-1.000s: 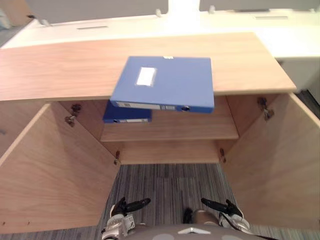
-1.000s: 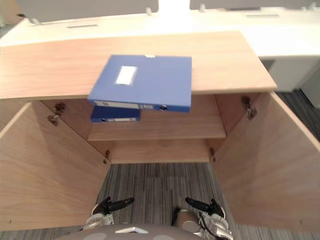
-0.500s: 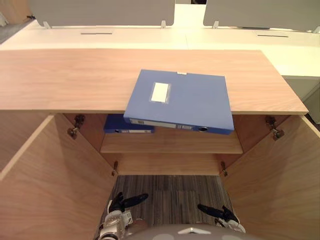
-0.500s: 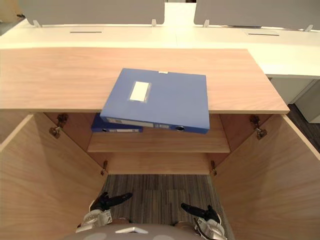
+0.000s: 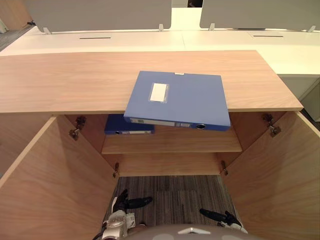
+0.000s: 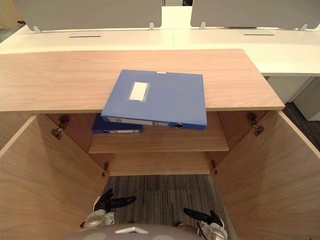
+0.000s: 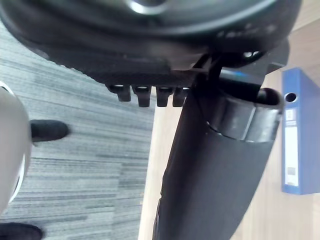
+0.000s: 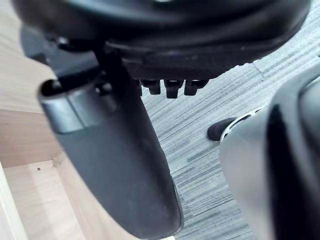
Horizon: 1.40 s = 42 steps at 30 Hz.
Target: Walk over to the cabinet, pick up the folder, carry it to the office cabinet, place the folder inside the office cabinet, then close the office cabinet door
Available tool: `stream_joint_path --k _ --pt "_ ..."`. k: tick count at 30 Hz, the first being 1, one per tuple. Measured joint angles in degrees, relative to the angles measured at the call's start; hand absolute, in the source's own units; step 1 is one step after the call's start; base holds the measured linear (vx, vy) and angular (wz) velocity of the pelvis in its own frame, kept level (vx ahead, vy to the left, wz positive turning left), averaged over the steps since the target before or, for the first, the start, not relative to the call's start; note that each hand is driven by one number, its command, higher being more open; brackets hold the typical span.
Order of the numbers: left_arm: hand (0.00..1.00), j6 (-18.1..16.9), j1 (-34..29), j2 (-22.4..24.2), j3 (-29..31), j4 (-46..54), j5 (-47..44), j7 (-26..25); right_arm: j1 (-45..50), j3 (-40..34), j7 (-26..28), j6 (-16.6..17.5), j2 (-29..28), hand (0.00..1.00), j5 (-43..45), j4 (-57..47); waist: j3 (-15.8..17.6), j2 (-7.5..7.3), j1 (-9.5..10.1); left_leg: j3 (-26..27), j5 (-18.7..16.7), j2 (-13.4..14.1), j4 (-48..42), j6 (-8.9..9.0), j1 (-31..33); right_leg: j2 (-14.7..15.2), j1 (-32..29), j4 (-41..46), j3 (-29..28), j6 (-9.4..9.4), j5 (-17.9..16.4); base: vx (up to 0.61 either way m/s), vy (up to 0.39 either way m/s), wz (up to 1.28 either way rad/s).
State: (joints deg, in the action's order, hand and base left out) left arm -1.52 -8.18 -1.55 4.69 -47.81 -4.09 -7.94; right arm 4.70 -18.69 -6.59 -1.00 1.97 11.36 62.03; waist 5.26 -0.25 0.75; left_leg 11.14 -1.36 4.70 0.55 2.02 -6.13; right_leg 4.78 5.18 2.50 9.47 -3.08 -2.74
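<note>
Two blue folders are showing. One folder [image 5: 182, 97] is lying flat on the cabinet top [image 5: 60, 80], overhanging its front edge, at 12 o'clock and well apart from the left hand [image 5: 122, 202] and right hand [image 5: 222, 217]. Both hands are hanging low with fingers apart, holding nothing. The second folder [image 5: 127, 126] is sitting on the shelf [image 5: 200, 142], at the first's 7 o'clock.

Grey striped carpet [image 5: 170, 187] at bottom. White desks [image 5: 150, 40] at the back, side by side, each with a dark slot [image 5: 94, 37] in the top. Two grey screens [image 5: 100, 12] standing upright on white feet [image 5: 161, 27] along the far edge. Spare folder [image 5: 129, 125], blue, lying flat, spine forward.
</note>
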Motion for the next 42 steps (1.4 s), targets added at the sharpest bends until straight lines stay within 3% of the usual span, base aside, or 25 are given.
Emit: stream_joint_path --k 7,18,25,33,42 --pt "1.00 -0.61 -9.86 -0.86 -1.67 26.46 -0.44 -0.51 1.41 2.13 -0.13 0.40 0.36 1.00 0.03 -2.44 0.12 -0.01 0.31 -2.11 1.42 -1.17 2.94 -0.09 -0.78 0.61 -0.16 -0.10 0.16 -0.67 -0.24 -0.07 0.029 0.08" --pt "1.00 -6.25 -11.30 -4.62 -2.31 54.11 2.26 -1.58 2.20 2.44 1.05 0.63 0.63 1.00 0.02 -2.96 -0.68 1.06 0.58 -4.03 1.46 -1.00 3.40 -0.31 -2.45 0.26 1.65 0.27 0.08 -0.07 -0.72 0.03 -0.004 0.01" --pt "1.00 -7.14 -11.37 -7.20 -1.91 59.96 10.66 -5.49 2.85 2.48 1.10 1.24 1.02 1.00 0.01 -2.90 -1.48 1.45 0.54 -4.61 1.24 -0.97 3.14 -0.49 -2.98 0.28 1.98 0.67 0.08 0.13 -1.01 -0.05 0.000 0.01" --pt "1.00 -7.30 -12.19 -7.74 -1.95 69.05 14.61 -5.83 3.46 4.18 1.39 1.34 3.26 1.00 -0.09 0.28 -2.35 1.19 0.40 -5.31 1.31 -0.77 3.12 -0.26 -2.66 -0.01 1.92 1.67 -0.27 -0.34 -1.83 -0.02 -0.008 0.03" --pt "1.00 -9.67 -10.48 -14.61 -6.80 73.36 24.82 -5.21 4.09 4.73 1.64 1.59 3.99 1.00 -0.26 1.94 -2.82 1.79 -0.88 -5.22 0.91 -0.06 2.07 0.26 -2.69 -0.70 1.78 2.64 -1.76 0.39 -2.49 -0.01 -0.006 -0.01"
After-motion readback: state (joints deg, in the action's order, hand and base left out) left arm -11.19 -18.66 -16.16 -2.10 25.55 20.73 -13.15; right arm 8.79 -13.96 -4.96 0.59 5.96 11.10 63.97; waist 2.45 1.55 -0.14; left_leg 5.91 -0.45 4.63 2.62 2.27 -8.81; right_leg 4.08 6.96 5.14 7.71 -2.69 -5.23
